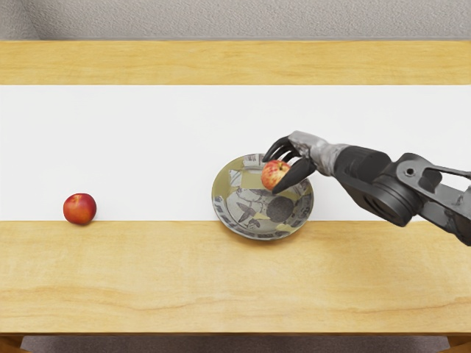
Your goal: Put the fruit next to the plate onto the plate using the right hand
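The right hand (294, 160) reaches in from three o'clock on its arm (383, 184) and sits over the plate (243, 213), which lies on the near edge of the white strip (147, 132) running across the table (221, 287). The fingers (277, 151) curl over the top of an apple (274, 175) and the thumb (296, 176) presses in from its four o'clock side, so the hand is closed around the fruit rather than spread. The apple is inside the plate's outline, toward one o'clock from the plate's centre, close to the far rim. Whether it already rests on the plate or hangs just above it cannot be told from this slanted view.

The step in hand looks like the placing: the carry is over and the fruit is where it should go down. The next move calls for a short lowering, if any gap is left, then a gentle spreading of fingers and thumb so that the round apple is not nudged toward the rim, and after that a lift of the hand up and back toward three o'clock, clear of the plate's edge.

A second fruit (79, 208), redder, lies at nine o'clock from the plate, well apart from it, on the edge of the white strip. No left arm shows.
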Controlling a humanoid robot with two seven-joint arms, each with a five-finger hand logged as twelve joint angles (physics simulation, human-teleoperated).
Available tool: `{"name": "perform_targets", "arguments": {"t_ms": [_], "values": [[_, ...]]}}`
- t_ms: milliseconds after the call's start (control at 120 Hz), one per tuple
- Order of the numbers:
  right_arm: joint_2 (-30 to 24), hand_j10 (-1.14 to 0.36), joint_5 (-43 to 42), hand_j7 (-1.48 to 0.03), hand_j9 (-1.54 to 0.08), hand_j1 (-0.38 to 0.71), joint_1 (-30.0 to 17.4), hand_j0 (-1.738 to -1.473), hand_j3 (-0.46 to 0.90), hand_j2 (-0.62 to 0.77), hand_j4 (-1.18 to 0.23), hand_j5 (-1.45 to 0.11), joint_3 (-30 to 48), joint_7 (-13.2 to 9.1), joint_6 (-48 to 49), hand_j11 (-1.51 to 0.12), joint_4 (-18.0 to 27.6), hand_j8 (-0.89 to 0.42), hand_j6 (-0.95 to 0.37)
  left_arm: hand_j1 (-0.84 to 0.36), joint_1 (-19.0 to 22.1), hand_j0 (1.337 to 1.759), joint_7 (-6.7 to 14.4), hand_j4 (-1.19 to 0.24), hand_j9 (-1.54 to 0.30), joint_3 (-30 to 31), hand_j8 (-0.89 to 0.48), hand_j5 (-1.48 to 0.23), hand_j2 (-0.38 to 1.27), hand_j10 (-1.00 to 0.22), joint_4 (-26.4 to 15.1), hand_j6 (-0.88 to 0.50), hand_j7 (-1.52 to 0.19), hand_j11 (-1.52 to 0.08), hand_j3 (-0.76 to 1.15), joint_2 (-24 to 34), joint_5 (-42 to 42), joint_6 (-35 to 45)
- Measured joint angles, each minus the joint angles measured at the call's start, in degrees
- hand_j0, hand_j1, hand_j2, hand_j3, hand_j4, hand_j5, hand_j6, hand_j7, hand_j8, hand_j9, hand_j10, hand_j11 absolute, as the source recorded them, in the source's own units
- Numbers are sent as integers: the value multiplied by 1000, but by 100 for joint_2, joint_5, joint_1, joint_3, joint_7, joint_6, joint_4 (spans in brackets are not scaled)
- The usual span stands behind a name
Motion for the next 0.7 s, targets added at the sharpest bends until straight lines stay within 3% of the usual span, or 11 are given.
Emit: {"name": "perform_targets", "arguments": {"t_ms": [83, 217, 292, 375, 575, 700], "values": [[114, -597, -5, -874, -914, 207, -9, -1654, 1, 177, -643, -920, -62, -2, 8, -911, -52, -389, -479, 349, 0, 1658, 0, 0, 0, 0, 0, 0, 0, 0, -1, 0, 0, 0, 0, 0, -1, 0], [161, -346, -30, -485, -507, -32, -7, -1656, 0, 88, -358, -510, 60, -3, -15, -505, -77, -226, -278, 349, 0, 1658, 0, 0, 0, 0, 0, 0, 0, 0, -1, 0, 0, 0, 0, 0, 0, 1], [5, -248, -34, -347, -362, -120, -5, -1657, 0, 59, -257, -364, 223, -3, 126, -361, -76, -165, -202, 349, 0, 1658, 0, 0, 0, 1, 0, 0, 0, 0, 0, 0, 0, 0, 0, 0, 0, 0], [-227, -175, -23, -243, -253, -185, -97, -1657, 0, 38, -180, -255, 798, -3, 1007, -252, -61, -120, -144, 349, 0, 1658, 0, 0, 0, 1, 0, 0, 0, 0, -1, 0, 0, 0, 0, 0, 0, 0], [-356, -83, 633, -114, -117, -267, -1335, -1658, 0, 11, -85, -118, 2883, -4, 3754, -117, -62, -63, -72, 349, 0, 1658, 0, 0, 0, 1, 0, 0, 0, 0, -2, 0, 0, 0, 0, 0, 0, 0], [-425, -57, 1702, -77, -79, -291, -2225, -1658, 0, 4, -59, -79, 3961, -4, 4538, -79, -198, -46, -51, 349, 0, 1658, 0, 0, 0, 3, 0, 0, 0, 0, -2, 0, 0, 0, 0, 0, -2, -2]]}}
